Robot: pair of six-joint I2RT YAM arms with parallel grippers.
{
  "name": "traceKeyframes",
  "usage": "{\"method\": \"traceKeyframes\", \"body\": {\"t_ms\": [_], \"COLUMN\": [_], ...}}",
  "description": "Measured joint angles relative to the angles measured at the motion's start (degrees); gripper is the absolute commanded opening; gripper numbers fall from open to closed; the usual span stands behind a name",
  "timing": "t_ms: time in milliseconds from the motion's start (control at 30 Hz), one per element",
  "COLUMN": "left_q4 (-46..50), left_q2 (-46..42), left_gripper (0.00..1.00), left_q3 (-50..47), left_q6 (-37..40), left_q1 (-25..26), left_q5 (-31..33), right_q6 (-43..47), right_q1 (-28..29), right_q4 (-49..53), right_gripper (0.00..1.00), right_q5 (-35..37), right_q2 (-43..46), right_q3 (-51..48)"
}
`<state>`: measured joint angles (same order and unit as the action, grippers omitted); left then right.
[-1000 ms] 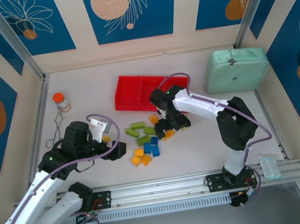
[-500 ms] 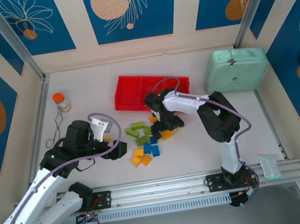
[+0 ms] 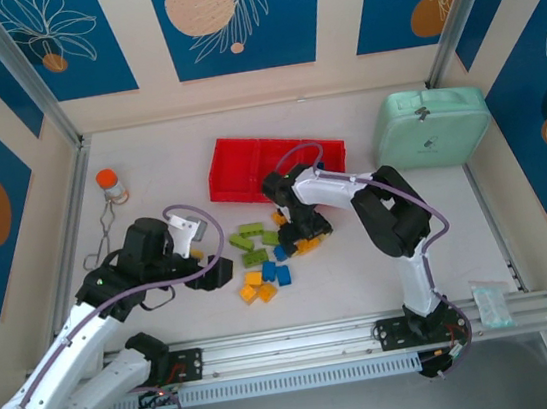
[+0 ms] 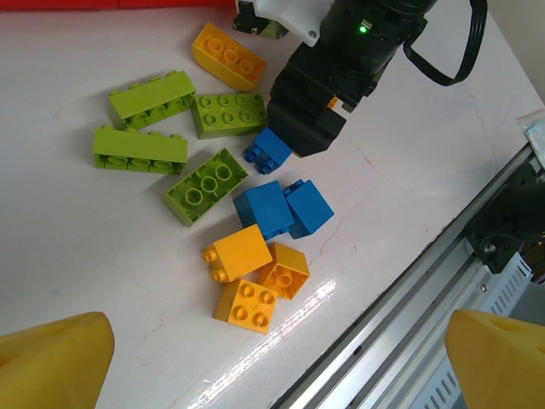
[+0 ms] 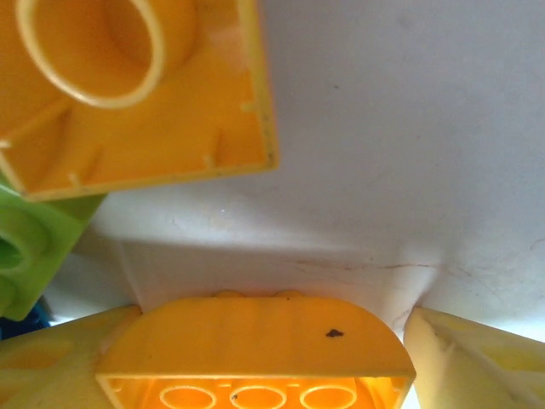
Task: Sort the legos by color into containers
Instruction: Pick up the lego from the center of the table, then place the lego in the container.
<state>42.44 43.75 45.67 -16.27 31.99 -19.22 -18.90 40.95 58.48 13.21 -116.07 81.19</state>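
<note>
— Red tray (image 3: 239, 169): where is it, and where are the legos?

— It lies on the desk (image 3: 383, 271), its three compartments in a row. The legos (image 4: 206, 185) are scattered on the desk outside the tray, just in front of its near edge. Four olive-green ones lie closest to the tray's left half. The blue bricks (image 4: 264, 209) and a cluster of orange-yellow bricks (image 4: 245, 305) lie farther from the tray, toward my bases.

— And your right gripper (image 5: 264, 366)?

— It is low over the desk, just in front of the tray's middle, at the pile's right edge. It is pinching an arched orange-yellow brick (image 5: 255, 336), with my fingers (image 5: 51, 362) against its two ends. Beyond it an upturned orange-yellow brick (image 5: 128, 85) shows its hollow underside, beside an olive-green brick (image 5: 25, 247). From my left wrist, a small blue brick (image 4: 268, 152) sits right against that gripper's black body.

— Your left gripper (image 4: 274, 365)?

— Spread wide, its yellow fingertips (image 4: 51, 358) far apart. It hangs on the left side of the pile, off the tray's left corner.

— Anything else?

— A mint-green case (image 3: 432, 125) stands to the tray's right, and an orange-capped bottle (image 3: 109, 184) well to its left.
</note>
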Motion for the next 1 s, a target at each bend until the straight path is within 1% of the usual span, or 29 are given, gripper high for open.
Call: {"method": "traceKeyframes", "body": {"t_ms": [100,200,333,467,567,733,833,1000], "left_q4": [0.0,0.0,0.0,-0.02,0.0,-0.02,-0.02,0.0], "left_q2": [-0.02,-0.02,-0.02,-0.02,-0.07,-0.07,-0.04,-0.04], "left_gripper": [1.0,0.99,0.99,0.99,0.99,0.99,0.99,0.99], "left_q3": [0.0,0.0,0.0,0.0,0.0,0.0,0.0,0.0], "left_q6": [0.0,0.0,0.02,0.02,0.02,0.02,0.02,0.02], "left_q1": [0.0,0.0,0.0,0.0,0.0,0.0,0.0,0.0], "left_q5": [0.0,0.0,-0.07,-0.24,-0.24,-0.24,-0.24,-0.22], "right_q6": [0.0,-0.2,-0.85,-1.11,-1.09,-0.85,0.15,3.17], "right_q1": [0.33,0.44,0.46,0.44,0.02,-2.08,-3.85,-7.04], "right_q4": [-0.04,-0.17,-0.13,1.14,1.9,1.62,1.73,1.97], "right_gripper": [0.7,0.6,0.58,0.54,0.52,0.51,0.51,0.51], "right_q5": [0.15,0.15,-0.07,-0.22,-0.31,-0.13,-0.13,-1.46], "right_q2": [-0.02,0.15,1.57,5.53,7.37,6.95,3.52,-5.86], "right_q3": [0.04,0.02,-0.17,1.79,7.98,18.95,25.68,35.47]}}
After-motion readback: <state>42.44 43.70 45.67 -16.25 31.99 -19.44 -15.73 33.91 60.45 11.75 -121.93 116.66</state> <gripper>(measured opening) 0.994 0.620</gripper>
